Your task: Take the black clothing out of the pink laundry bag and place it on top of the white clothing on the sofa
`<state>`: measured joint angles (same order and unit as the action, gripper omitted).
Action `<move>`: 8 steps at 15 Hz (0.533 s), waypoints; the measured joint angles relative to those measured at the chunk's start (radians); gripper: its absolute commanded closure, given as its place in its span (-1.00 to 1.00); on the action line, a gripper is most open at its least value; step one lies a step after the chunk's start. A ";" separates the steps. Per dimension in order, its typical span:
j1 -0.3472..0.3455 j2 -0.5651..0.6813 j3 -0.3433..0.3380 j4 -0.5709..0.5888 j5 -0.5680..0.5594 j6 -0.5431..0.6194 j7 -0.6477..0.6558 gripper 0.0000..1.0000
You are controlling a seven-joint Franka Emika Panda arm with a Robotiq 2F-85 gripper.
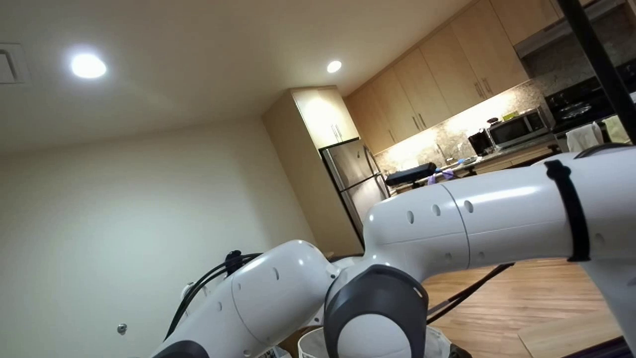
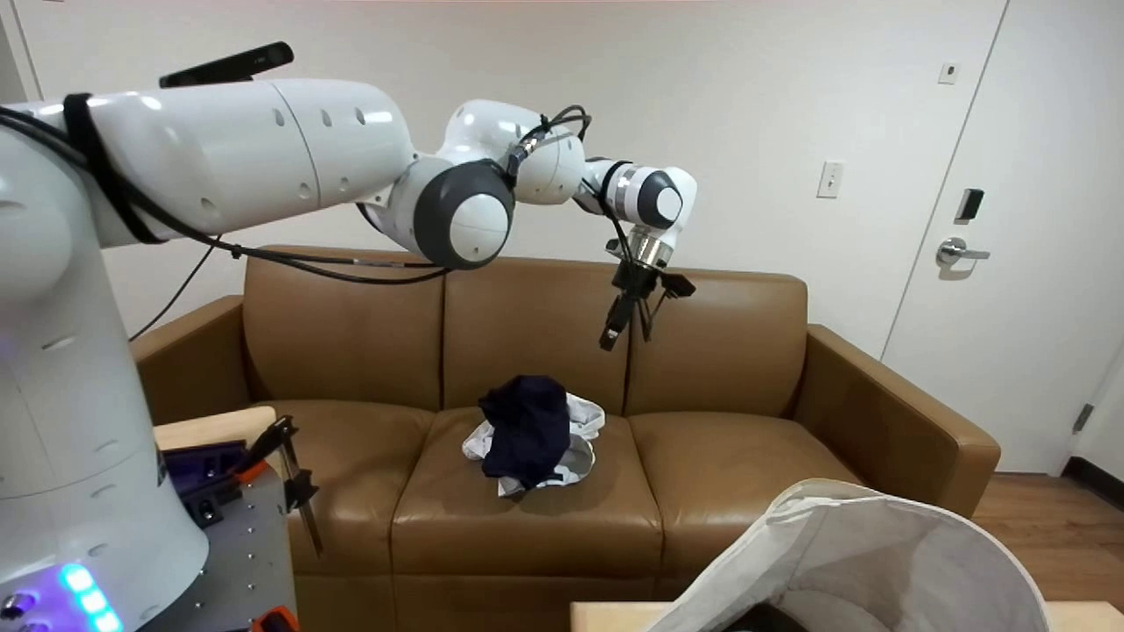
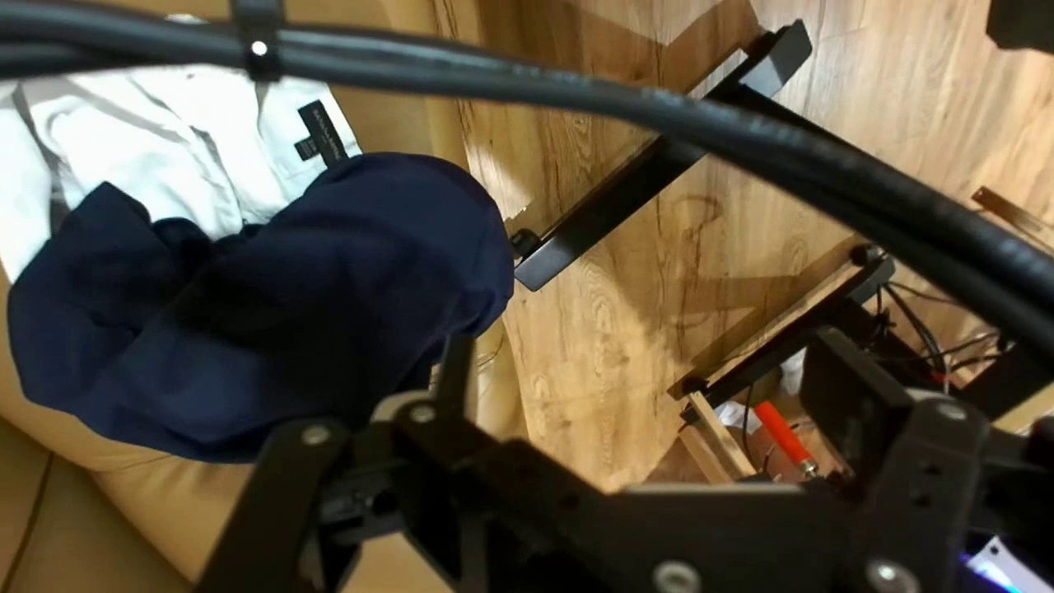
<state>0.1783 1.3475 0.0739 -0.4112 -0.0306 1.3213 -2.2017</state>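
Black cable [image 3: 609, 97] nearest the lens in the wrist view, slanting from the upper left corner to the right edge. Shows beneath it the gripper [image 3: 646, 362], fingers [image 3: 852, 375] spread wide apart. Hangs in an exterior view from the white arm [image 2: 228, 149], pointing down before the backrest [image 2: 720, 342] of the sofa [image 2: 738, 474]. Bears on the middle cushion [image 2: 527, 544], between the side edges and set back from the front edge, the dark navy clothing [image 2: 527, 430], bunched on top of the white clothing [image 2: 587, 414], below the gripper and apart from it. Has, toward the bottom right corner of that view, a pale bag [image 2: 887, 544], mouth open, with light wood surface [image 2: 615, 616] showing on both sides and something dark [image 2: 766, 620] inside, too cut off to name. Shows past the arm, in an exterior view, a steel refrigerator [image 1: 354, 166] and a microwave [image 1: 516, 132].
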 measured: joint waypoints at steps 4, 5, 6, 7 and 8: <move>0.006 -0.001 -0.001 0.000 -0.024 0.010 -0.203 -1.00; 0.007 -0.002 -0.002 0.000 -0.028 0.009 -0.255 -1.00; 0.008 -0.003 -0.002 0.000 -0.031 0.008 -0.305 -1.00; 0.008 -0.004 -0.002 0.000 -0.034 0.002 -0.354 -1.00; 0.008 -0.004 -0.002 -0.001 -0.034 -0.024 -0.369 -1.00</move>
<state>0.1867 1.3434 0.0722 -0.4125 -0.0646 1.2977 -2.5707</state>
